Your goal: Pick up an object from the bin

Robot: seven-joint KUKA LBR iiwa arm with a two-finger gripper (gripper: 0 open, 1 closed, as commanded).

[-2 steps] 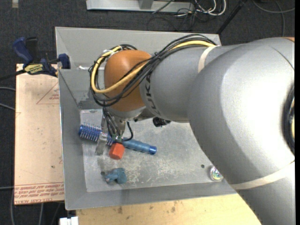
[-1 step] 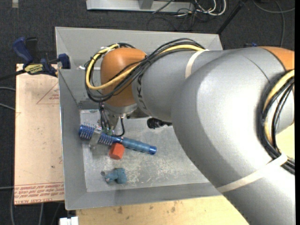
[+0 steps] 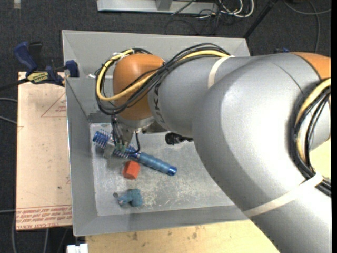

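My gripper hangs low over the left part of the bin, right above the head end of a blue brush. The blue brush lies slanted on the bin floor, its handle running to the lower right and its blue bristles sticking out to the left of the gripper. A small orange block lies just below the brush, close under the gripper. Whether the gripper touches the brush is hidden.
A small teal object lies near the bin's front wall. A black piece shows at the edge of the arm. The big arm covers the right half of the bin.
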